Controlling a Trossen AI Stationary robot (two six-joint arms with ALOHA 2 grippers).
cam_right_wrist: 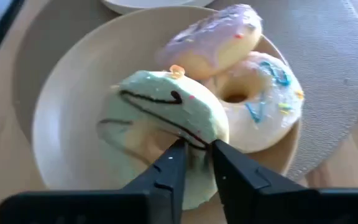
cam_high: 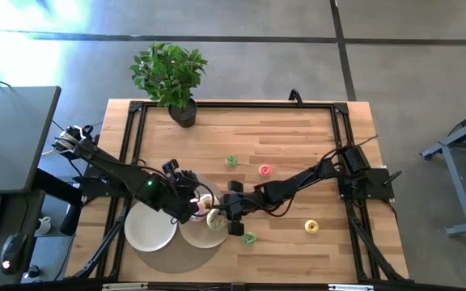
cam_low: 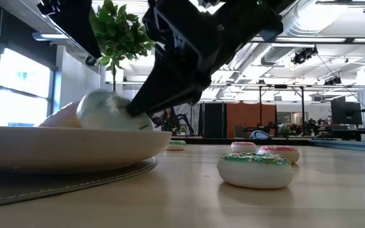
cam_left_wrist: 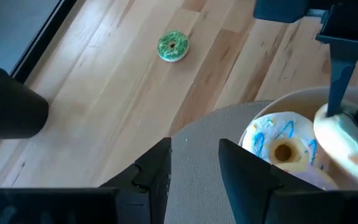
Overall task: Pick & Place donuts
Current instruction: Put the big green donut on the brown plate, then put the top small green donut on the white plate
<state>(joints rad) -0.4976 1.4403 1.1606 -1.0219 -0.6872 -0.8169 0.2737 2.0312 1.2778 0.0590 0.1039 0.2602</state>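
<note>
Looking down my right wrist camera, I see the right gripper [cam_right_wrist: 194,163] with its jaws clamped on the rim of the green donut [cam_right_wrist: 166,115], which tilts up on edge inside the cream plate [cam_right_wrist: 61,118]. The pink donut [cam_right_wrist: 210,40] and the white donut [cam_right_wrist: 260,99] lie in that same plate, touching each other and the green one. The plate sits on a round grey mat [cam_high: 186,257], beside a second white plate [cam_high: 148,230].

My left gripper [cam_left_wrist: 194,168] hovers over the mat just beside the plate, jaws apart and holding nothing.

On the counter [cam_high: 298,137] the mini donuts lie scattered: a green mini donut [cam_high: 231,162] and a red mini donut [cam_high: 264,170] toward the far side, a yellow mini donut [cam_high: 311,227] well off to the right, and another green mini [cam_high: 249,238] near the plate. A potted plant [cam_high: 171,77] stands at the far edge.
</note>
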